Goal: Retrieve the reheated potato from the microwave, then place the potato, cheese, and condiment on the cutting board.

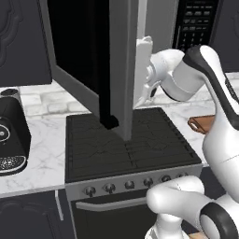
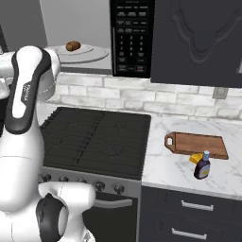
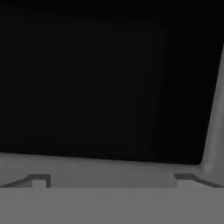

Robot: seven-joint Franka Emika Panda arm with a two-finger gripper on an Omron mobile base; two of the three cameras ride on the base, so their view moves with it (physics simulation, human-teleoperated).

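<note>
**Counter, Stove and Turntable**

My white marble counter (image 2: 179,172) runs either side of the black stove (image 2: 94,142). To its right lies the cutting board (image 2: 196,144), with the cheese (image 2: 194,159) touching its near edge and the condiment (image 2: 202,166) upright just nearer. A black coffee machine (image 1: 10,135) stands far left. The potato (image 2: 73,46) rests on the microwave (image 2: 133,38) turntable (image 2: 90,54).

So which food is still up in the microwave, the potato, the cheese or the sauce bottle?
The potato. It sits on the round glass plate inside the open microwave, while the cheese and the sauce bottle are down on the counter beside the cutting board.
</note>
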